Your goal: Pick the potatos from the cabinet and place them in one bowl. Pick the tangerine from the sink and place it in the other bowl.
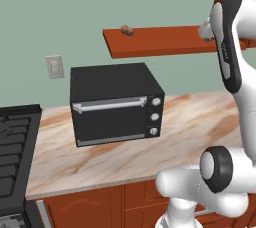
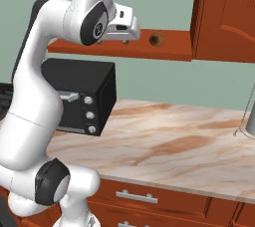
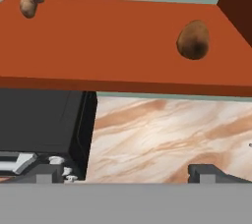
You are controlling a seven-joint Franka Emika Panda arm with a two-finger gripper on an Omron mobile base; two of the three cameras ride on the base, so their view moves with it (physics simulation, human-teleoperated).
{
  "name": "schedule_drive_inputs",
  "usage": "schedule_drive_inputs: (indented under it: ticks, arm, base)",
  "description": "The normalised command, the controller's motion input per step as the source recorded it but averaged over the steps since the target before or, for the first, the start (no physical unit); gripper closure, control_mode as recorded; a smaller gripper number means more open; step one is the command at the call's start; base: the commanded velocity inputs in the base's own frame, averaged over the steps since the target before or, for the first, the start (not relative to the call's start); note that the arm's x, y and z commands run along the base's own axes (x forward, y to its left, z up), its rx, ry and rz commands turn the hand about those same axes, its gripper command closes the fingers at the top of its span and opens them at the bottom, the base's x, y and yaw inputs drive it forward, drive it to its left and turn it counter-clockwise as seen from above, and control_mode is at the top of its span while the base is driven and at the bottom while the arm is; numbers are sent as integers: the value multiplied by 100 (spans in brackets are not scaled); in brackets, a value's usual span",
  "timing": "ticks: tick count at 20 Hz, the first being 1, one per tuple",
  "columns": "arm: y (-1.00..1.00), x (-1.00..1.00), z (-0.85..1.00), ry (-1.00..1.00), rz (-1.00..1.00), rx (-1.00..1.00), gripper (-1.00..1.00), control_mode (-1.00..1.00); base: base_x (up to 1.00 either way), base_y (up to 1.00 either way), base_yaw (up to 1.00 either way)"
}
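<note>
1. Hand view: one potato [image 3: 193,40] lies upper right on the shelf board [image 3: 113,46]; two more potatoes [image 3: 30,3] lie at the upper left.
2. The gripper [image 3: 125,173], fingers spread wide and empty, is at the bottom.
3. A black toaster oven [image 1: 116,103] stands on the marble counter [image 1: 190,132] below the shelf.
4. The cabinet [image 2: 226,14] fills the right base view's upper right.

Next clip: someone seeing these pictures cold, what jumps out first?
The white arm, reared up with its gripper open at the reddish-brown shelf board jutting from the wall. On the board lie the potatoes: one close to the cabinet end, another at the far end. Below sits a black toaster oven on the marbled counter, with a stovetop beside it.
</note>
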Motion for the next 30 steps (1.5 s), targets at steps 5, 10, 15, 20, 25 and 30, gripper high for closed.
schedule_drive_inputs:
  ticks: [5, 10, 15, 20, 25, 30]
  arm:
    - [-6, 55, -11, 0, 0, 0, -100, -100]
    - [-12, 49, -2, 0, 0, 0, -100, -100]
    - [-35, 58, -1, 0, 0, 0, -100, -100]
    - [-38, 60, -8, -3, 0, 0, -100, -100]
    - [-26, 44, 0, 0, -2, 0, -100, -100]
    - [-22, 44, 0, 0, -3, 0, -100, -100]
  base:
    - [0, 0, 0]
    - [0, 0, 0]
    - [0, 0, 0]
    - [0, 0, 0]
    - [0, 0, 0]
    - [0, 0, 0]
